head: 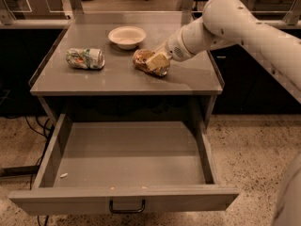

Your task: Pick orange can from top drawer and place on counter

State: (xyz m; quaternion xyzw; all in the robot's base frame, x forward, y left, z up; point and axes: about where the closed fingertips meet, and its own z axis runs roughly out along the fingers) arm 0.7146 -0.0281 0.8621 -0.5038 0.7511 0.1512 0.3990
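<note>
The orange can (143,60), crushed and copper-coloured, lies on the counter (117,81) right of the middle. My gripper (156,61) is at the can, its pale fingers (158,60) opening at the can's right part. The white arm reaches in from the right. The top drawer (124,199) is pulled fully out below the counter, and its grey inside holds no can, only a few small specks.
A green-and-white patterned can (85,59) lies on its side at the counter's left. A shallow white bowl (127,36) stands at the back centre. The counter has low raised side and back edges. Speckled floor surrounds the cabinet; cables run at the lower left.
</note>
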